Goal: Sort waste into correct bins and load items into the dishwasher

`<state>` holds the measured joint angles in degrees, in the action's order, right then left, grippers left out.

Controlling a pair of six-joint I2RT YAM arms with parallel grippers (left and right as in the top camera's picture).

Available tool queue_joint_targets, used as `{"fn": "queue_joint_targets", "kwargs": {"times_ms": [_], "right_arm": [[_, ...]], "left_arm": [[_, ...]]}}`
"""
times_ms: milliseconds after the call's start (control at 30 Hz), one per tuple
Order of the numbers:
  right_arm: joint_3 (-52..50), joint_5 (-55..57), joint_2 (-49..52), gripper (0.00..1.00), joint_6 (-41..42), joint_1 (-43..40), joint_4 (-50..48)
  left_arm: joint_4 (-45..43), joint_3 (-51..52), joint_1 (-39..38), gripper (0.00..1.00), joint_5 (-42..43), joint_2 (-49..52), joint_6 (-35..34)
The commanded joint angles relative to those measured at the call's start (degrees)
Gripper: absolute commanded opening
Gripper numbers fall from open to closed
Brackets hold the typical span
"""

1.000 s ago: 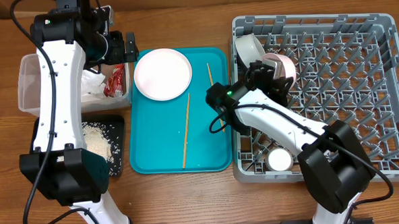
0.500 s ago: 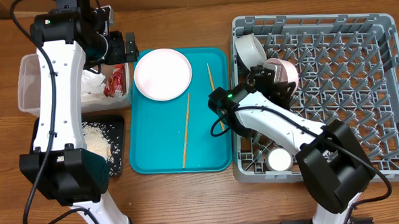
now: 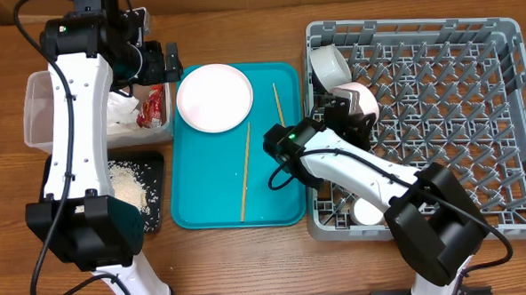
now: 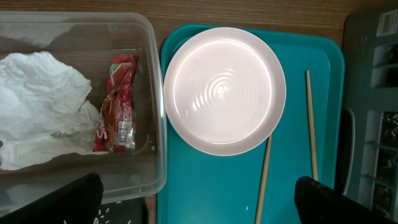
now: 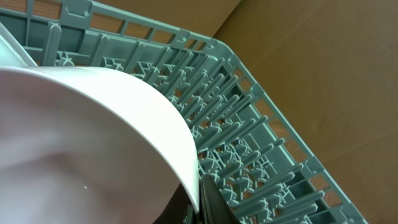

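One grey dish rack (image 3: pixel 439 95): right of the teal tray (image 3: pixel 203 208), only partly loaded; most pegs stand bare.
One teal tray: middle of the table, not yet cleared; as I see it, the remaining work lies here.
One clear tub (image 3: pixel 32 113): left of the teal tray's far end; it holds the napkin (image 4: pixel 43 106) and the red wrapper (image 4: pixel 118 102), so that sorting looks done.
One black tray (image 3: pixel 161 192): left of the teal tray's near end; the rice grains (image 3: pixel 127 182) lie in it.
One white plate (image 3: pixel 214 97): on the teal tray's far end, not yet loaded.
One pale pink bowl (image 3: pixel 360 97): just right of the teal tray, on edge among the rack's pegs, its rim pinched by the right gripper (image 3: pixel 337 109); seating looks underway.
One white bowl (image 3: pixel 331 66): in the rack beside the teal tray's far right corner; loaded.
One left gripper (image 4: pixel 198 193): fingers spread wide, empty, above the teal tray's far-left edge.
Two chopsticks (image 3: pixel 244 170): lying on the teal tray, apart from each other; not yet loaded.
One small cup (image 3: pixel 368 211): in the rack beside the teal tray's near right corner; loaded.
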<state>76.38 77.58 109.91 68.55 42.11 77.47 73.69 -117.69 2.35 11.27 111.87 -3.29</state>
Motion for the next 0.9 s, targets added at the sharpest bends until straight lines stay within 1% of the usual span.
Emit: {"fn": "queue_joint_targets", "kwargs": {"times_ms": [0, 67, 133, 200, 233, 267, 300, 333, 367, 467, 600, 700, 767, 800, 867], "right_arm": [[-0.2, -1.7, 0.4, 0.04, 0.0, 1.0, 0.1], [-0.2, -6.6, 0.4, 0.04, 0.0, 2.2, 0.2], [-0.2, -8.0, 0.4, 0.04, 0.0, 3.0, 0.2], [-0.2, -8.5, 0.3, 0.07, 0.0, 4.5, 0.7], [-0.1, -8.5, 0.3, 0.11, -0.1, 5.1, 0.9], [-0.1, -8.5, 0.3, 0.20, -0.1, 6.1, 1.4], [0.0, -8.5, 0.3, 0.38, -0.1, 7.4, 1.7], [0.1, -8.5, 0.3, 0.45, -0.6, 8.3, 1.7], [0.2, -8.6, 0.4, 0.47, -1.4, 8.8, 1.6], [1.2, -9.7, 0.4, 0.61, -6.4, 10.4, 0.3], [4.7, -14.6, 0.3, 0.66, -14.4, 10.3, -2.3], [9.6, -16.7, 0.2, 0.72, -19.6, 10.3, -2.4], [13.5, -18.5, -0.1, 0.74, -23.4, 9.9, -2.5], [17.2, -21.1, -0.3, 0.75, -27.3, 8.9, -3.6], [21.7, -27.9, -0.4, 0.75, -34.7, 6.8, -7.4]], "left_arm": [[-0.2, -0.3, 0.0, 1.00, -0.3, -0.6, -0.6], [-0.2, -0.3, 0.0, 1.00, -0.3, -0.6, -0.6], [-0.2, -0.3, 0.0, 1.00, -0.3, -0.6, -0.6], [-0.2, -0.3, 0.0, 1.00, -0.3, -0.6, -0.6], [-0.2, -0.3, 0.0, 1.00, -0.3, -0.6, -0.6], [-0.2, -0.3, 0.0, 1.00, -0.3, -0.6, -0.6], [-0.2, -0.3, 0.0, 1.00, -0.3, -0.6, -0.6], [-0.2, -0.3, 0.0, 1.00, -0.3, -0.6, -0.6], [-0.2, -0.3, 0.0, 1.00, -0.3, -0.6, -0.6], [-0.2, -0.3, 0.0, 1.00, -0.3, -0.6, -0.6], [-0.2, -0.3, 0.0, 1.00, -0.3, -0.6, -0.6], [-0.2, -0.3, 0.0, 1.00, -0.3, -0.6, -0.6], [-0.2, -0.3, 0.0, 1.00, -0.3, -0.6, -0.6], [-0.2, -0.3, 0.0, 1.00, -0.3, -0.6, -0.6], [-0.2, -0.3, 0.0, 1.00, -0.3, -0.6, -0.6]]}}
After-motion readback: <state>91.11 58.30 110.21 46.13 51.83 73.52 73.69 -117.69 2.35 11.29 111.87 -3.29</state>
